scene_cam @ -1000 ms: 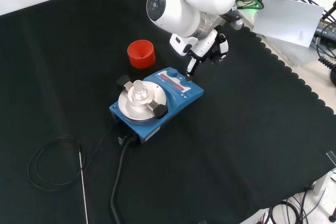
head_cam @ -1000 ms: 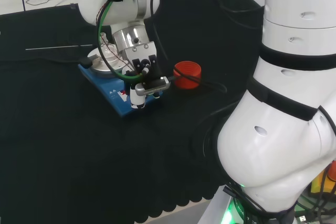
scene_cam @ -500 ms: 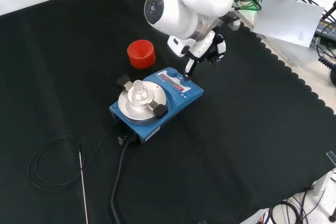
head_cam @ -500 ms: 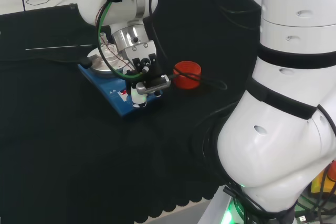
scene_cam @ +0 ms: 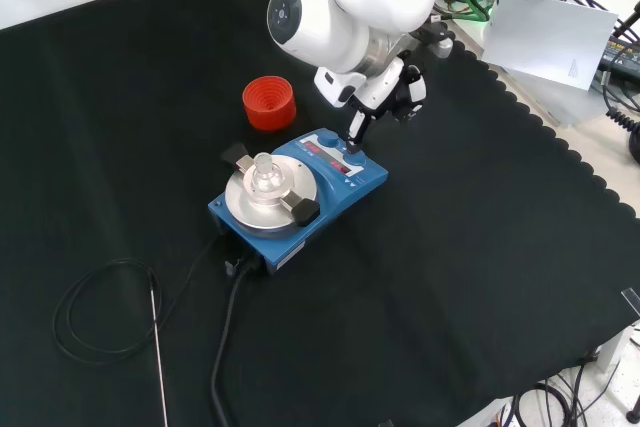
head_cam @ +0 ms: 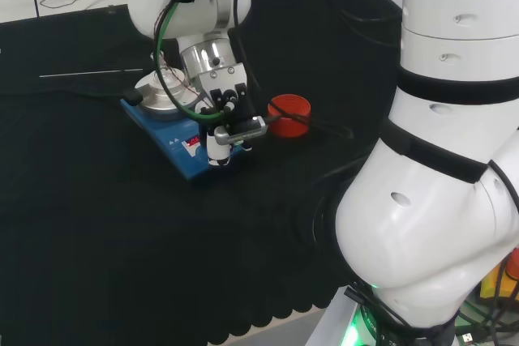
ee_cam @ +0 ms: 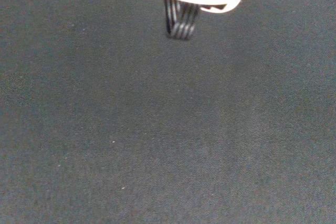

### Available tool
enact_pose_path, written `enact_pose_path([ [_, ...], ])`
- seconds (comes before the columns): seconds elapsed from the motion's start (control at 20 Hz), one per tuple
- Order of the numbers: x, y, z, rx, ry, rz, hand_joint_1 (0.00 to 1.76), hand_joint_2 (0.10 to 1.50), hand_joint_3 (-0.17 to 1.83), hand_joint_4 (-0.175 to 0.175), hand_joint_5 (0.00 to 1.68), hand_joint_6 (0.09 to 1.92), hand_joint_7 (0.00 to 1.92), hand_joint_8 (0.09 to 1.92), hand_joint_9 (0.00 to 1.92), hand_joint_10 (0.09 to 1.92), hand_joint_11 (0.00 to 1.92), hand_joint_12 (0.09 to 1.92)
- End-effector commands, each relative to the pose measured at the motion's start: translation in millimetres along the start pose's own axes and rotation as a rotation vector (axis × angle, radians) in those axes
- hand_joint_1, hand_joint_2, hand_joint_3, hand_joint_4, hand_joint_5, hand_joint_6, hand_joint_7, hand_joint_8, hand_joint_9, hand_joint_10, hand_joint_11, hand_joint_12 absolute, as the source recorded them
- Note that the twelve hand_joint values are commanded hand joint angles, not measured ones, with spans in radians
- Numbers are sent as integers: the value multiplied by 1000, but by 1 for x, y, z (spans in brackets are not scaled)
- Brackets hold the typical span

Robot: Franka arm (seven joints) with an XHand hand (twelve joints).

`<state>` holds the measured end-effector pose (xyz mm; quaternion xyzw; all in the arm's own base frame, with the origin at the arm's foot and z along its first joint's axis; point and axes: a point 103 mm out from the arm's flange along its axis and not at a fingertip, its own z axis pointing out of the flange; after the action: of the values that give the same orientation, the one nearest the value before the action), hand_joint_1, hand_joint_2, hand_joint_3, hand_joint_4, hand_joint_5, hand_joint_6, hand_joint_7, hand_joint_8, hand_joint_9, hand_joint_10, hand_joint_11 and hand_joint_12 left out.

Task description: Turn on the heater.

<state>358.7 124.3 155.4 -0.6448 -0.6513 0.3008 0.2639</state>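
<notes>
Diagonally on the tabletop [scene_cam: 480, 247], the heater [scene_cam: 300, 192] points its control panel toward the hand [scene_cam: 385, 97], one straight finger touching it, others curled

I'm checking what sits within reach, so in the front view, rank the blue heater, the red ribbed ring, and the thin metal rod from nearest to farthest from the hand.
1. Blue heater: directly below the hand, a finger reaching down to its control panel.
2. Red ribbed ring: left of the hand in this view, standing apart from the heater.
3. Thin metal rod: far off at lower left, by the coiled cable.
</notes>
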Motion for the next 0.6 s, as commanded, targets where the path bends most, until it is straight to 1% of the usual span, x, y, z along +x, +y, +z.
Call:
enact_pose_path([
  [0.05, 1, 2, 1, 4, -4, 12, 1410, 639, 1080, -30, 389, 229, 1438, 1662, 1632, 1511, 1205, 1315],
  [0.15, 5, 2, 1, 6, -3, 12, 1410, 639, 1080, -30, 391, 230, 1438, 1662, 1631, 1512, 1205, 1316],
  [0.3, -1, 3, 1, 8, 8, 3, 1411, 638, 1081, -30, 393, 231, 1438, 1662, 1630, 1513, 1204, 1317],
  [0.45, 6, 3, 1, 7, -2, 14, 1411, 638, 1081, -30, 393, 232, 1439, 1661, 1630, 1513, 1204, 1317],
  [0.6, 2, 4, 2, 13, 7, 3, 1411, 637, 1082, -30, 395, 233, 1439, 1661, 1630, 1514, 1204, 1318],
])
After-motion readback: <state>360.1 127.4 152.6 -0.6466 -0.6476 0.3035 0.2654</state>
